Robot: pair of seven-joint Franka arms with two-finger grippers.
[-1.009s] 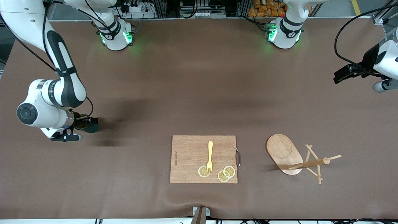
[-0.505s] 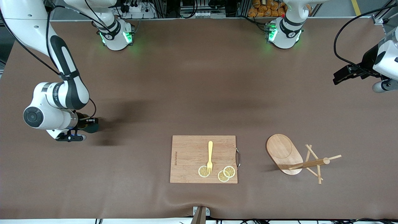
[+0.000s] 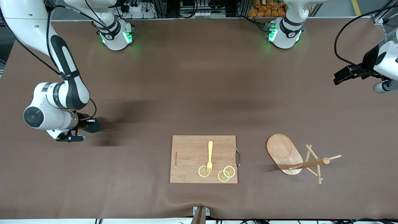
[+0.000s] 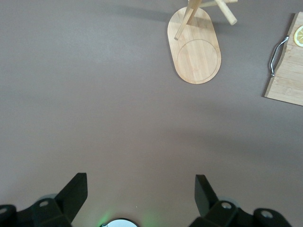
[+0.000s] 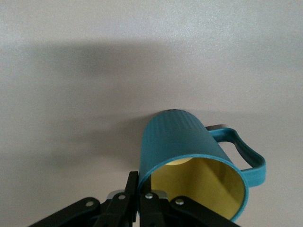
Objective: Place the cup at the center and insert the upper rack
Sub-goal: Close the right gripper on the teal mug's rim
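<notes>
Gripping the cup's (image 5: 189,156) rim in shut jaws, the right gripper (image 3: 88,121) sits at the right arm's end of the desk. Left gripper (image 4: 137,198) waits, wide open and empty, above bare desk; the rack (image 3: 295,157) stands upright nearby.

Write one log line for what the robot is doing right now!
right pincer: shut on cup rim, at right arm's end | left pincer: open, waiting above table | rack: standing upright beside board
</notes>
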